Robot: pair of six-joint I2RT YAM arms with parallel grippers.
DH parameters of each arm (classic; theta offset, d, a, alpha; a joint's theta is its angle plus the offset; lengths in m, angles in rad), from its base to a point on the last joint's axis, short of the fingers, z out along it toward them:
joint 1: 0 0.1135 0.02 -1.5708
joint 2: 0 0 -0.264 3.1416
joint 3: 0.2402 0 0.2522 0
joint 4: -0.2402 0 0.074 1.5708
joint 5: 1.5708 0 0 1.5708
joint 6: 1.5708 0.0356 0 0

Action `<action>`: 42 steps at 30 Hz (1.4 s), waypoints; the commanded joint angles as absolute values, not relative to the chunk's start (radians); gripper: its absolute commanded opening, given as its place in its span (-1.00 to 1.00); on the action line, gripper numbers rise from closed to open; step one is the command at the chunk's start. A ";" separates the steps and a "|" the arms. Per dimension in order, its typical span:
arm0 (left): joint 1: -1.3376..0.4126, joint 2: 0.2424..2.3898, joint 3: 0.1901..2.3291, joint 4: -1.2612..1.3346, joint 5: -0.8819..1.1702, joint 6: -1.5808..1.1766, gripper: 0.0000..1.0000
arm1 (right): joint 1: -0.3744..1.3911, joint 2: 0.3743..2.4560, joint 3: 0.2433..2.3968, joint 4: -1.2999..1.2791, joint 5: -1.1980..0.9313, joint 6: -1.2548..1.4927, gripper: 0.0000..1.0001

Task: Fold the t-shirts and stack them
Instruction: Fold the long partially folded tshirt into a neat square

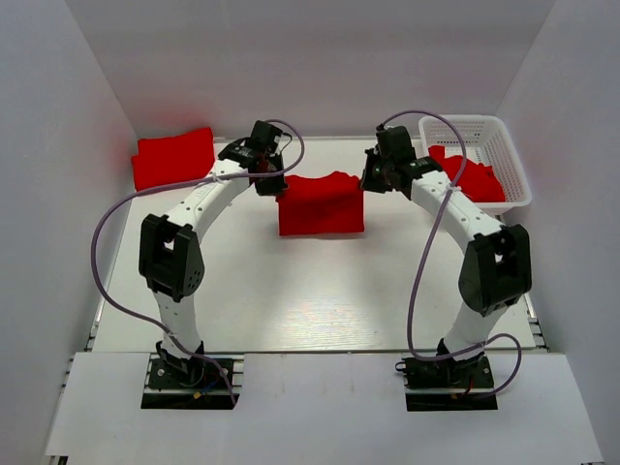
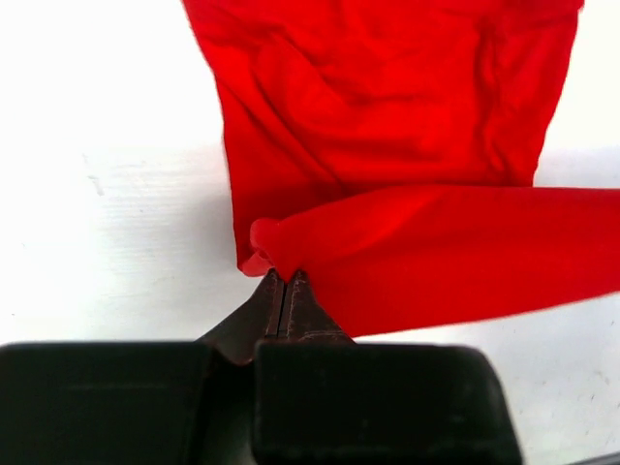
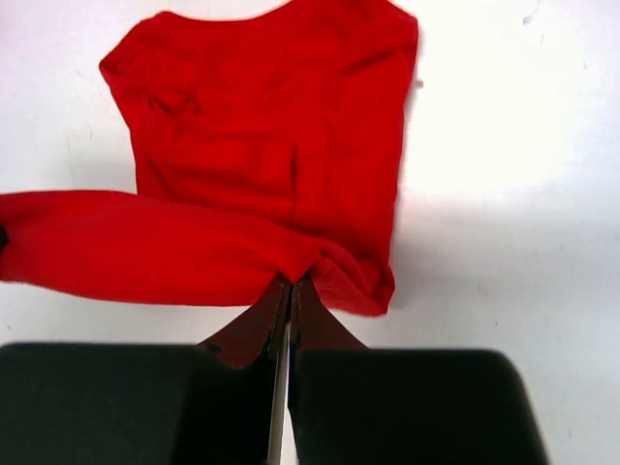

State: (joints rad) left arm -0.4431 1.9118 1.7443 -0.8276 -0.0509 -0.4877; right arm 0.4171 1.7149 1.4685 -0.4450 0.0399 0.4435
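T-shirt, red wrinkled cloth, folded edge pinched by left gripper and right gripper.

2 white arms, black joints, lilac cables.

The left wrist view's top and right edges cut the middle t-shirt; the right arm partly covers a second t-shirt

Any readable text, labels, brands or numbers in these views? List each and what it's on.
None to read. The centre t-shirt, the folded t-shirt at back left and the white basket are plain; no marking shows on the left gripper or the right gripper.
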 commanded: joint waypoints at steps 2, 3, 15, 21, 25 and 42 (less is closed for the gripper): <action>-0.413 1.933 1.830 -0.839 -0.107 -0.479 -1.00 | 0.384 1.805 1.598 -0.459 0.017 0.410 -1.00; -0.402 1.951 1.844 -0.839 -0.092 -0.465 -1.00 | 0.376 1.813 1.615 -0.459 0.014 0.410 -1.00; -0.364 2.126 1.989 -0.770 -0.031 -0.411 -1.00 | 0.313 2.009 1.798 -0.445 -0.081 0.396 -1.00; -0.345 2.195 2.060 -0.752 -0.011 -0.400 -1.00 | 0.293 2.075 1.839 -0.400 -0.140 0.373 -1.00; -0.336 2.232 2.069 -0.709 0.009 -0.400 -1.00 | 0.281 2.126 1.890 -0.393 -0.178 0.364 -1.00; -0.298 2.349 2.131 -0.560 0.098 -0.368 -0.22 | 0.245 2.243 1.942 -0.267 -0.236 0.422 -0.17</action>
